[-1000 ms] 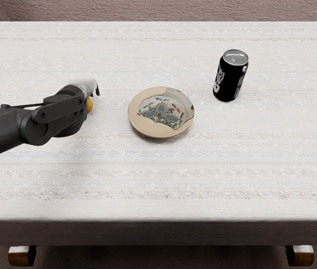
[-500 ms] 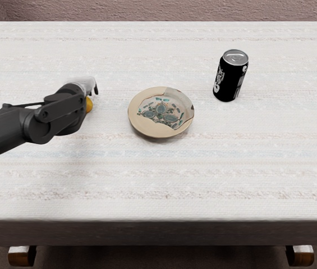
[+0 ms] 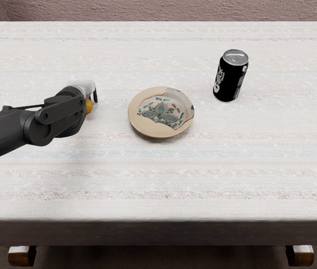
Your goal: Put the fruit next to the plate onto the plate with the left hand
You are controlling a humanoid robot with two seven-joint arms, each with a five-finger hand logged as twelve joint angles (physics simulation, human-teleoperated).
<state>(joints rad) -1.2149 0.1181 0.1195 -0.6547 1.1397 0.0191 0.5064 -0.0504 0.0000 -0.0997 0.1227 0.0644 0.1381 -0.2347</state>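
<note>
A small round orange-yellow fruit [image 3: 90, 105] is seen on the pale striped table [image 3: 203, 179], left of the round beige ceramic plate w/ a green-blue pattern [image 3: 134, 117]. It is near the plate's rim but not touching it. Only a sliver of the fruit is shown. The rest is hidden by the left hand [image 3: 84, 91], which is held over it & slightly to its left, w/ the dark grey arm seen entering from the left edge. Whether the hand is spread, pressed together or pinched on the fruit cannot be told, since it is viewed from behind & its own bulk is in the way.

The hand is judged to be placed there so the fruit can be enclosed from above, i.e. the grasp step. The plate is bare of fruit, so the task is judged early on.

A black upright drink can w/ white print [image 3: 230, 75] is stood right of the plate & a bit farther back, well apart, so the fruit-to-plate path isn't blocked by it. The right arm is not shown.

Next, a firm hold is called for, then a short carry to the right w/ enough lift for the raised rim to be cleared. A round fruit is likely to be rolled away if nudged, or off the shallow plate if let go too high
</note>
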